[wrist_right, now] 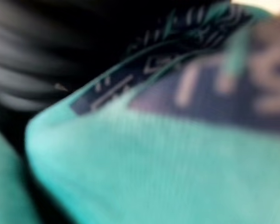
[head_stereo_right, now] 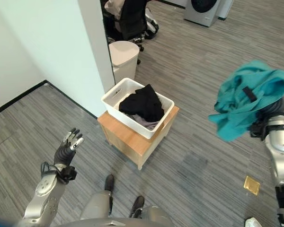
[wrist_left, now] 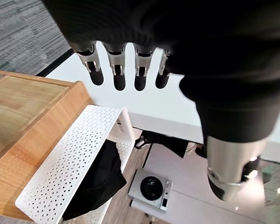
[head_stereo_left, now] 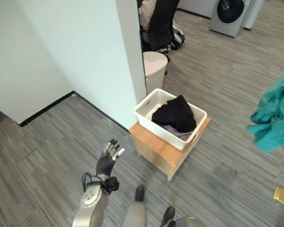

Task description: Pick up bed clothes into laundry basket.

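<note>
Teal garment [head_stereo_right: 246,101]: being carried in the air at the right, well apart from the basket, draped over the right hand.
Right hand: being under the teal cloth; its fingers are closed on the cloth.
Left hand [head_stereo_left: 110,155]: being held out low at the left, fingers straight and spread, nothing held.
Laundry basket [head_stereo_left: 151,99]: white, being supported on a wooden stand [head_stereo_left: 154,146], with black clothes [head_stereo_left: 176,114] lying inside.

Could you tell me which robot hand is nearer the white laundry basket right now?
Left. The left robot hand hovers open just beside the laundry basket; the right robot hand, under the teal garment, is farther away.
</note>
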